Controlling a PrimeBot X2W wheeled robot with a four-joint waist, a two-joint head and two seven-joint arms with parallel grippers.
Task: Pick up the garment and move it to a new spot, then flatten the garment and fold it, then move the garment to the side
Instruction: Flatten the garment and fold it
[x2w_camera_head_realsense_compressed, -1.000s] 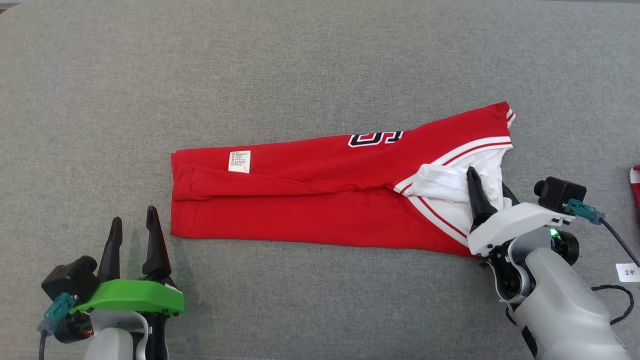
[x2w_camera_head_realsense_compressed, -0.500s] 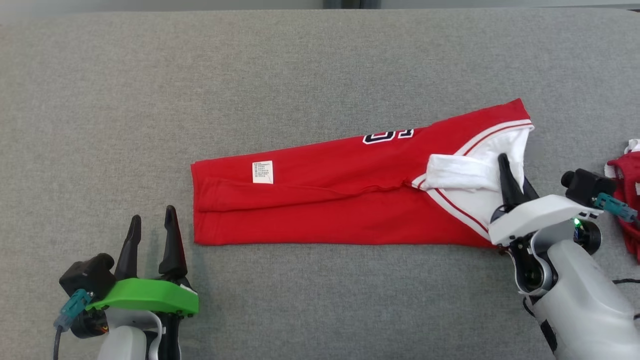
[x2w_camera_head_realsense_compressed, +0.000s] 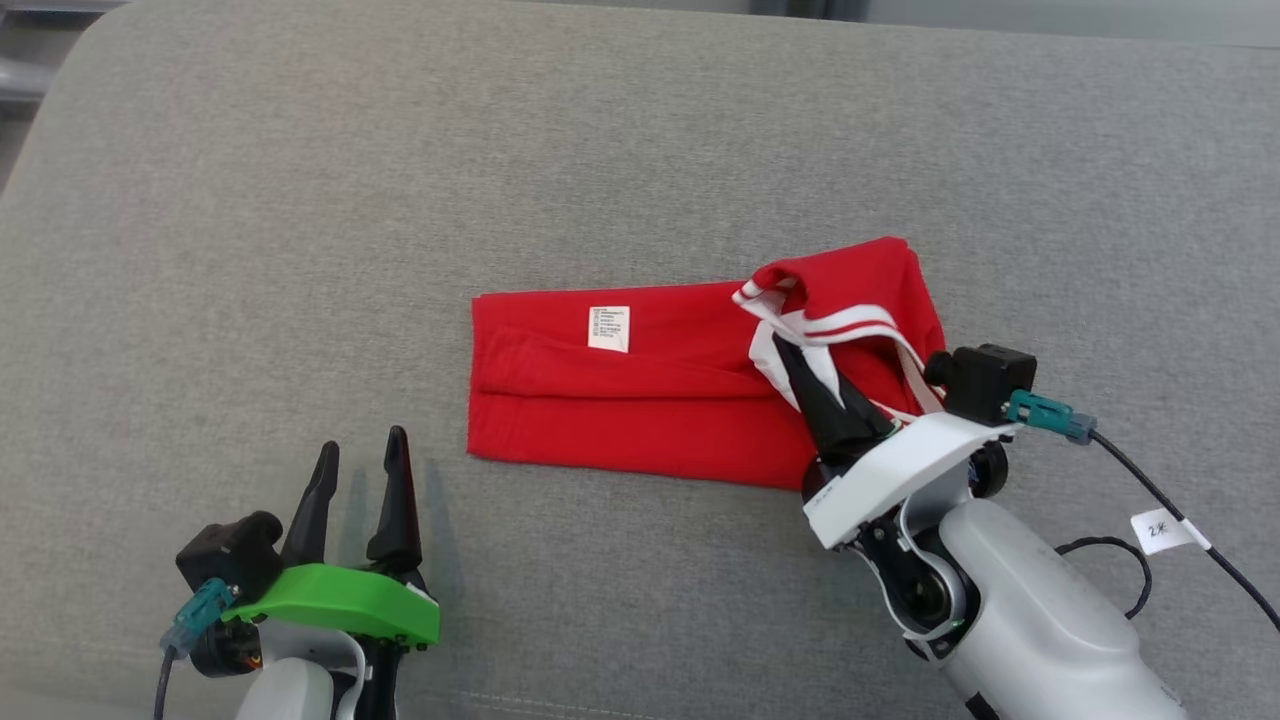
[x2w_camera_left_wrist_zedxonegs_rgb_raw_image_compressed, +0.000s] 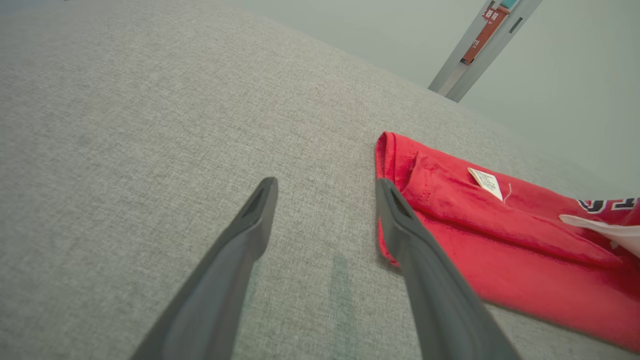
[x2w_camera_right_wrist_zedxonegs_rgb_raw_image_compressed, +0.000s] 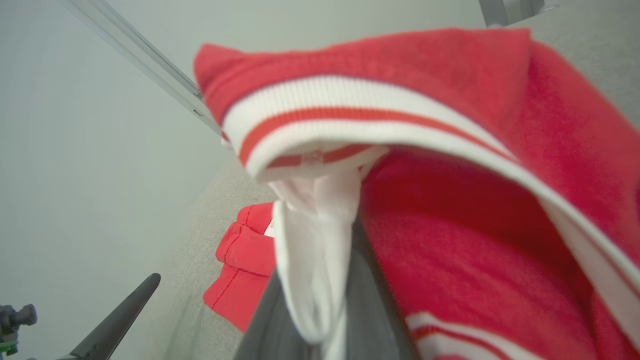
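Right gripper (x2w_camera_head_realsense_compressed: 790, 360), pinching the red garment's (x2w_camera_head_realsense_compressed: 640, 400) white-trimmed end, holds it raised over the flat remainder on the grey surface (x2w_camera_head_realsense_compressed: 300, 250); left gripper (x2w_camera_head_realsense_compressed: 363, 445) stands spread, empty; folding judged partway, final fold and move aside outstanding.

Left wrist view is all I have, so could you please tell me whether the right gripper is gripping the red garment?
Observer: Yes, the right gripper is shut on a white inner fold of the garment; the right wrist view shows it plainly.
Operator: Thank you. Does that end lie flat?
Observer: No, the striped trim arches up over the fingers, bunched rather than flat.
Operator: Is anything lying near that arm?
Observer: A black cable with a small white tag trails over the grey surface beside it.
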